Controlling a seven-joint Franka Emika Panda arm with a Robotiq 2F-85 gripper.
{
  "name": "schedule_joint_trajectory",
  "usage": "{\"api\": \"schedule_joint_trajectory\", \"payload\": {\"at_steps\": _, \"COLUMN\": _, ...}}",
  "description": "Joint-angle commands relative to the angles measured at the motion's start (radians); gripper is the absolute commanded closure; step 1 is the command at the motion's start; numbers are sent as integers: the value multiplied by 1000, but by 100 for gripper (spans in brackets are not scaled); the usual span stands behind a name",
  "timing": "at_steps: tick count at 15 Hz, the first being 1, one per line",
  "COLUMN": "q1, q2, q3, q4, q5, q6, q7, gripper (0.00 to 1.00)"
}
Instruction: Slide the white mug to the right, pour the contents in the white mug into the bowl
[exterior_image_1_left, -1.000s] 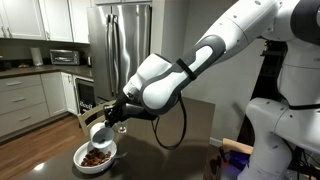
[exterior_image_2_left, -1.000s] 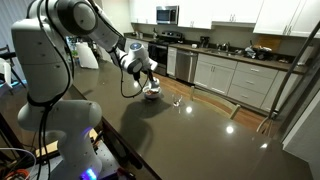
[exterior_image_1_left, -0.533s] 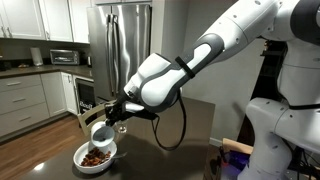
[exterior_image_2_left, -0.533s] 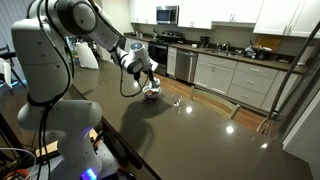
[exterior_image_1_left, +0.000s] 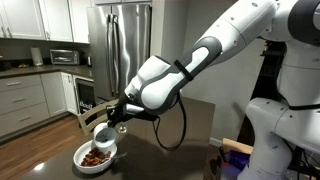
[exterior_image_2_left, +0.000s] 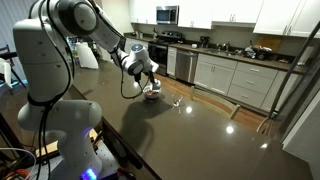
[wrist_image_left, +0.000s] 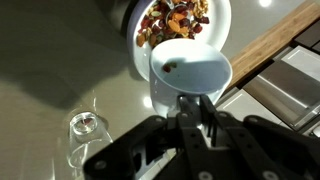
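The white mug (wrist_image_left: 187, 72) is tipped over, its mouth facing the bowl (wrist_image_left: 220, 18), which holds brown food pieces. A small brown bit sits inside the mug. My gripper (wrist_image_left: 192, 104) is shut on the mug's upper side and holds it over the bowl. In an exterior view the mug (exterior_image_1_left: 103, 133) hangs tilted just over the bowl (exterior_image_1_left: 96, 157), with the gripper (exterior_image_1_left: 114, 124) behind it. In an exterior view mug and bowl (exterior_image_2_left: 152, 90) are small and partly hidden by the gripper (exterior_image_2_left: 148, 83).
A small clear glass (wrist_image_left: 87, 126) stands on the dark glossy table (wrist_image_left: 60, 70) right of my gripper, seen also as the glass (exterior_image_2_left: 176, 102). A strip of wooden floor shows past the table's edge. Kitchen cabinets (exterior_image_2_left: 240, 75) and a fridge (exterior_image_1_left: 120, 45) lie beyond.
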Motion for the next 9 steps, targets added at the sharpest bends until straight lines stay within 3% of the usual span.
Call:
{"api": "schedule_joint_trajectory", "payload": {"at_steps": 1, "q1": 13, "q2": -2, "q3": -32, "q4": -1, "q5": -39, "q6": 24, "q7": 45, "gripper": 93}}
{"api": "schedule_joint_trajectory", "payload": {"at_steps": 9, "q1": 43, "q2": 8, "q3": -130, "q4": -2, "q5": -132, "q6": 16, "q7": 163, "gripper": 93}}
